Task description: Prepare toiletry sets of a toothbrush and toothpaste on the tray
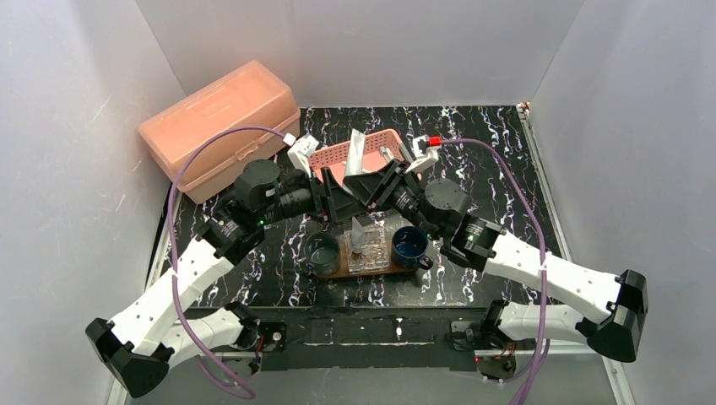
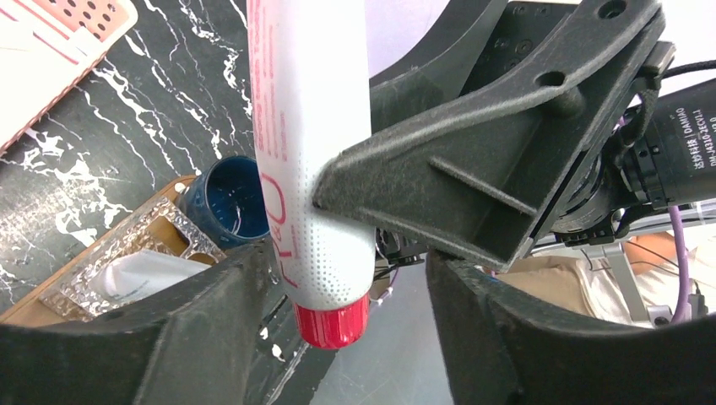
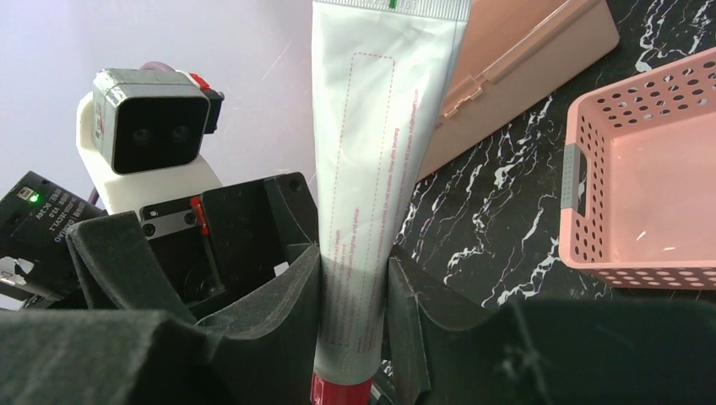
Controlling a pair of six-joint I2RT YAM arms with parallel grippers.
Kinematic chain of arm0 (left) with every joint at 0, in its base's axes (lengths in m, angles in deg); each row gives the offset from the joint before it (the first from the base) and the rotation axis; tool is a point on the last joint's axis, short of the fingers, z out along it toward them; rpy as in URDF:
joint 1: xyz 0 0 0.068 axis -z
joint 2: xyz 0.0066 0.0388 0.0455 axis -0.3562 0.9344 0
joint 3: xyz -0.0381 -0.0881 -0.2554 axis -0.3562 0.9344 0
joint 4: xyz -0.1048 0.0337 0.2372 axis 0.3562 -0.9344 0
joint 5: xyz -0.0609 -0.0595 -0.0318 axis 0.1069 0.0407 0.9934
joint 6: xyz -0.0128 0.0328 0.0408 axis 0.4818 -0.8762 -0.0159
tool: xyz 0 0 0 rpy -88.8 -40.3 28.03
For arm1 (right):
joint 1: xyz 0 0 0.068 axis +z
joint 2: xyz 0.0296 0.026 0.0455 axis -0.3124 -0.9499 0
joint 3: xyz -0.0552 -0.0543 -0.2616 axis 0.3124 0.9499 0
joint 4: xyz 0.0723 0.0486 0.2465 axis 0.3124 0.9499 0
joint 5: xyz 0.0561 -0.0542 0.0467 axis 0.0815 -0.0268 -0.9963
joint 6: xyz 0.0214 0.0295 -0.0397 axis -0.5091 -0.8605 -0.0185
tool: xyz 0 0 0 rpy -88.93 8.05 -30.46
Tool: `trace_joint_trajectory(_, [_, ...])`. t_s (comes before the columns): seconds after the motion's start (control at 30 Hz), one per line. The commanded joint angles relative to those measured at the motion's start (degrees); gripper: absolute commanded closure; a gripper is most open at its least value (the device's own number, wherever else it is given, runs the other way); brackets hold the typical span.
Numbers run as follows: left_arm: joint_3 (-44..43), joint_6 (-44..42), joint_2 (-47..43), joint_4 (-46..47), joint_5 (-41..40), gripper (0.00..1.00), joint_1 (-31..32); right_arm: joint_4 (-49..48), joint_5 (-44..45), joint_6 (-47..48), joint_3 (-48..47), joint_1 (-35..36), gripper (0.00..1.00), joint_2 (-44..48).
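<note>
Above the table (image 3: pixel 507 228), right jaws pinch the toothpaste tube (image 3: pixel 371 169).

Left tool (image 2: pixel 342 270) agape, right tool (image 3: pixel 353 270) clamped.

The tube (image 2: pixel 308 126) runs off the top edge — the tray (image 1: pixel 363 272) lies mostly covered.

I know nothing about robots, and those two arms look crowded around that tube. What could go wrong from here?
The right gripper pinches the toothpaste tube only near its red cap, so the long body may tip or slip out. The left gripper is open around the same tube, its fingers close to the right's; they could bump. Below, the tray holds a blue cup, a grey cup and a clear box, leaving little room for a drop.
</note>
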Motion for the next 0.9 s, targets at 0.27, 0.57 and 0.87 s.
trace_joint_trajectory(0.27, [1.39,0.6,0.79,4.45,2.58,0.55,0.01,-5.66,0.96,-0.86,0.97,0.94,0.6,3.05])
trace_joint_trajectory(0.57, [1.47,0.21,1.29,4.57,3.54,0.94,0.04,-4.78,1.75,-0.33,1.92,0.96,0.53,4.3])
trace_joint_trajectory(0.87, [2.79,0.26,1.16,5.15,7.07,1.0,0.04,0.32,2.0,4.82,-0.14,0.95,0.33,5.32])
